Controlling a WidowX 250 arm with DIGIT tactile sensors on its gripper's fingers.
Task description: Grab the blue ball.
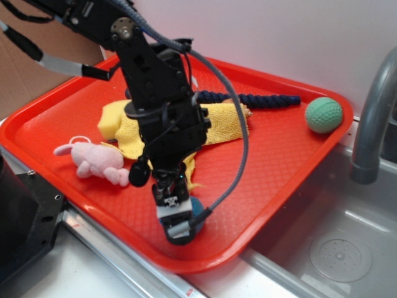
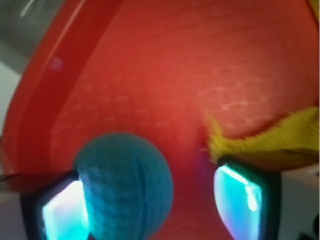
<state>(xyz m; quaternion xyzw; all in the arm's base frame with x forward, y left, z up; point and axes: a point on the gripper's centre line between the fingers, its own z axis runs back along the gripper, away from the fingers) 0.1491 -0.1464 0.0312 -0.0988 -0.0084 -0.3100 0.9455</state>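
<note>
Glowing fingertips (image 2: 62, 212) of the gripper (image 2: 150, 210) stand spread wide, the left pad touching the blue ball (image 2: 125, 187) and a clear gap to the right pad, over the red tray (image 2: 165, 75), yellow cloth (image 2: 280, 140) at right.

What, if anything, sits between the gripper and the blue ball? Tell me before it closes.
Nothing visible does. In the wrist view the blue ball already sits between the open fingers of the gripper, close against one of them. The yellow cloth lies beyond the other finger, not in the gap.
</note>
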